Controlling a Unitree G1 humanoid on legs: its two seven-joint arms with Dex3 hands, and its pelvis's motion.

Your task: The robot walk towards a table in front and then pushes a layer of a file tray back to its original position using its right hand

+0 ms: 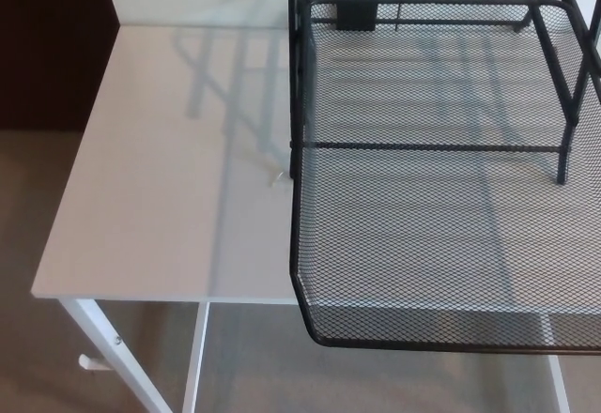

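Open tabletop to your left, mesh and frame to your right.

You had bare white table point(160, 178) left of the file tray point(441, 244); its pulled-out layer overhung the table's front edge, and black frame posts point(299, 56) and a crossbar point(427, 146) blocked passage over the mesh.

The black mesh tray layer point(441, 244) sits pulled out, its front rim apparently overhanging the white table point(169, 197) edge.

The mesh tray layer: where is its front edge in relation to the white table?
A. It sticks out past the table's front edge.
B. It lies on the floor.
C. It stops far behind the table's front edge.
A: the front rim of the mesh tray layer hangs beyond the front edge of the white table, over the floor.
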